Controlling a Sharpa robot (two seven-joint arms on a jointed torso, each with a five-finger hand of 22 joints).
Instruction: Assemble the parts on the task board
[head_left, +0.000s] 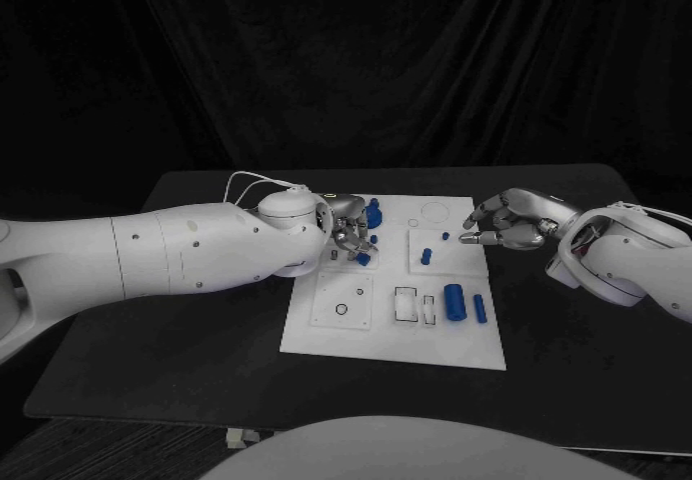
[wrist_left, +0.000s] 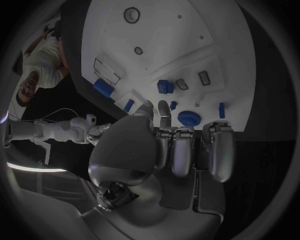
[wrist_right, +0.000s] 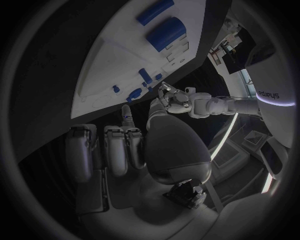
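The left hand (head_left: 346, 232) is over the far left part of the task board (head_left: 389, 345), its fingers curled down among the blue parts there; a small blue piece (head_left: 362, 259) sits at its fingertips, but whether it is pinched or merely touched cannot be told. The right hand (head_left: 512, 222) hovers at the board's far right edge, fingers curled in and, as far as can be seen, holding nothing. Judgement: the step in hand is seating a small part in the far left cluster; it wants a square, upright descent and light pressure. Obstructions: blue parts (head_left: 374, 213) stand just beside the left hand and could be knocked. A short blue peg (head_left: 427, 256) stands between the two hands. A large blue cylinder (head_left: 456, 302) and a slim blue bar (head_left: 479, 308) lie close together, nearer the robot.
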